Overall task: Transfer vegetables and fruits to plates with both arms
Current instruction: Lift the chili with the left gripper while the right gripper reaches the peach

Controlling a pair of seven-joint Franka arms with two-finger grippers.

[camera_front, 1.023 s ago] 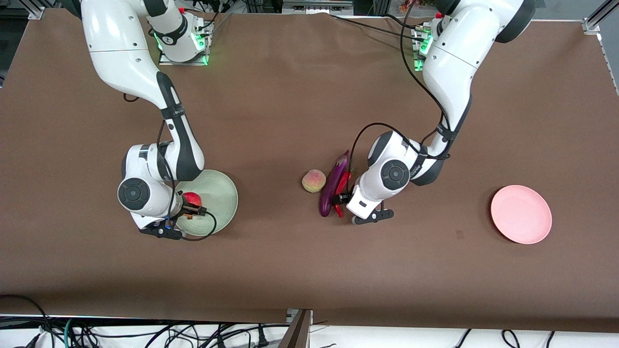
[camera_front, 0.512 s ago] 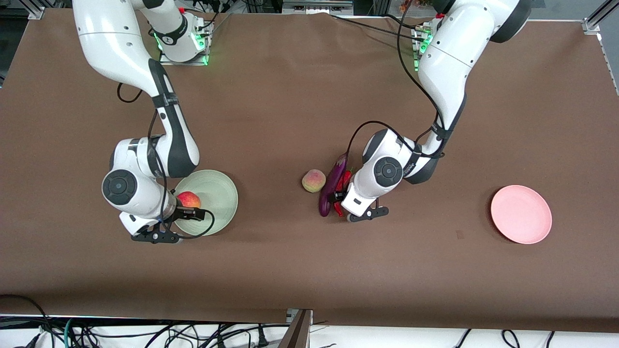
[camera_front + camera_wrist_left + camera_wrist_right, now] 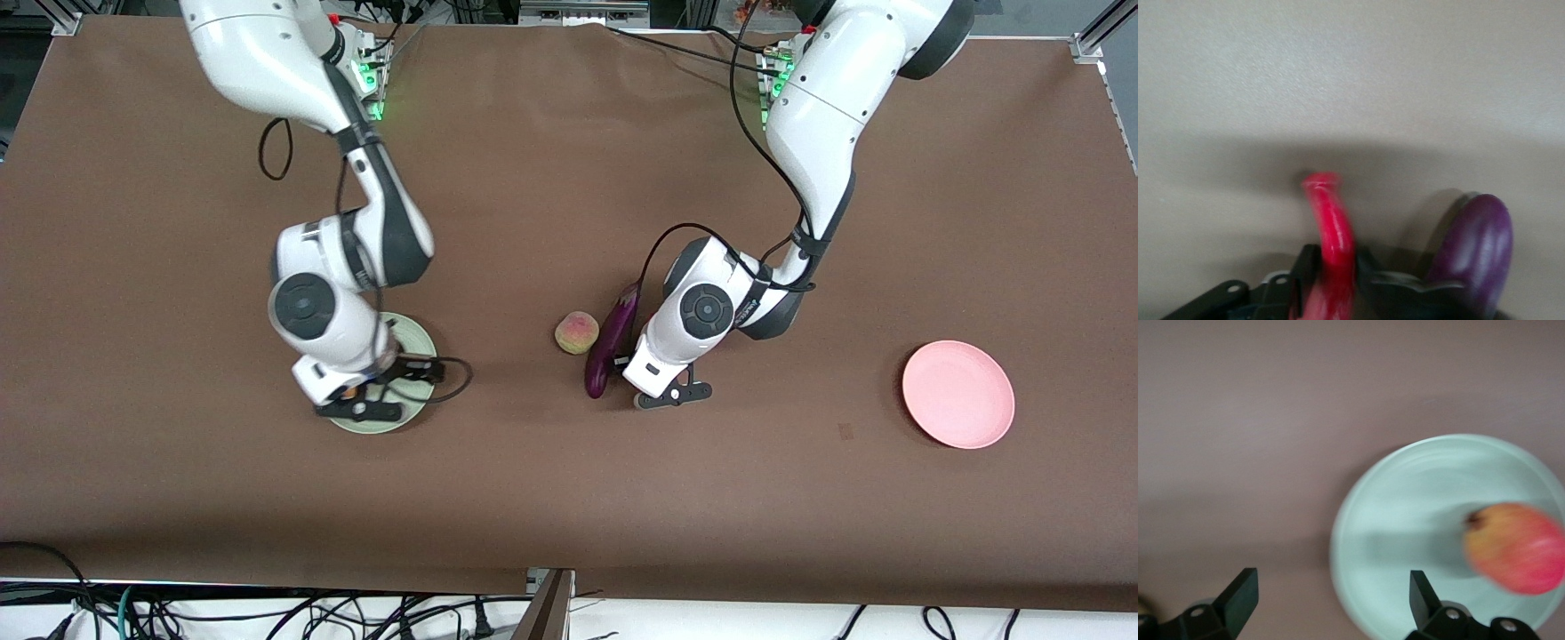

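Your right end effector (image 3: 1328, 603) has let the red fruit (image 3: 1513, 548) go: the fingers stand wide apart with nothing between them, and the fruit sits alone on the mint green plate (image 3: 1405, 520). In the front view the right arm's wrist now hangs over that plate (image 3: 425, 340), where a second ago it stood off the plate's edge toward the right arm's end of the desk (image 3: 533, 498), with the fruit between the fingers. You can count one fruit as delivered.

Your left end effector (image 3: 1335, 283) has narrowed onto the red chili pepper (image 3: 1329, 223); the left wrist view shows the dark fingers pinching it, its tip curving out ahead. A second ago those fingers were spread around it. The eggplant (image 3: 612, 340) lies just beside the chili and could be nudged when you lift. The peach-like fruit (image 3: 576, 332) rests beside the eggplant, toward the right arm's end. The pink plate (image 3: 958, 394), at the left arm's end, holds nothing yet; that is probably where the chili belongs.
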